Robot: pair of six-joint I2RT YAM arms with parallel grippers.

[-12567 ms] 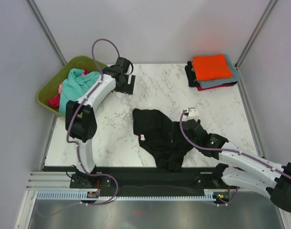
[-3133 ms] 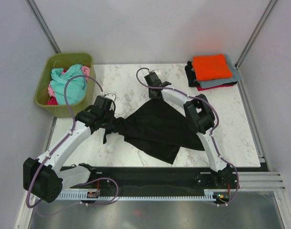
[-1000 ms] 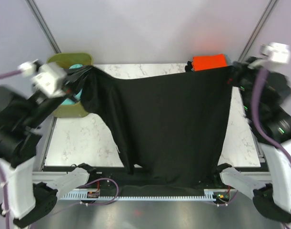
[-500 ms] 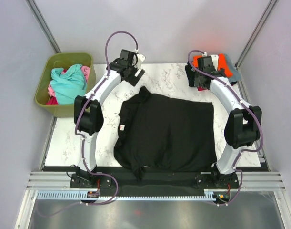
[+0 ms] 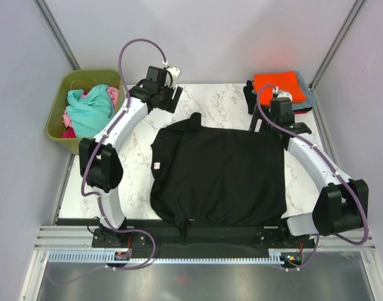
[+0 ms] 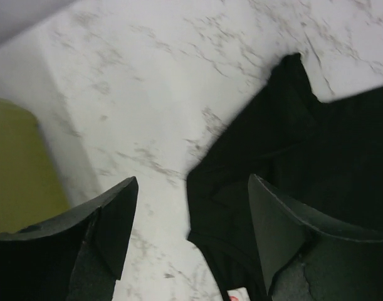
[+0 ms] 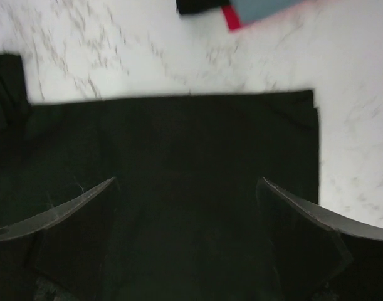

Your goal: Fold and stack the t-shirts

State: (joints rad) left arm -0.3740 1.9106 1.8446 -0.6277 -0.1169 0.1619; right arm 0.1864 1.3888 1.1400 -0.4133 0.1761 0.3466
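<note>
The large black t-shirt lies spread flat in the middle of the table, with a small white tag at its left edge. My left gripper is open and empty, above the bare table just beyond the shirt's far left sleeve. My right gripper is open and empty, above the shirt's far right corner. A folded stack with an orange shirt on top sits at the back right. Teal and pink shirts lie in the tub.
The olive-green tub stands at the far left edge and shows in the left wrist view. The stack's grey-blue and magenta corner shows at the top of the right wrist view. The shirt's near hem hangs over the table's front edge.
The black shirt, held stretched in the air by both grippers a second ago, now lies flat and released. The right gripper has moved from the stack toward the shirt's corner. The left arm shifted left.
</note>
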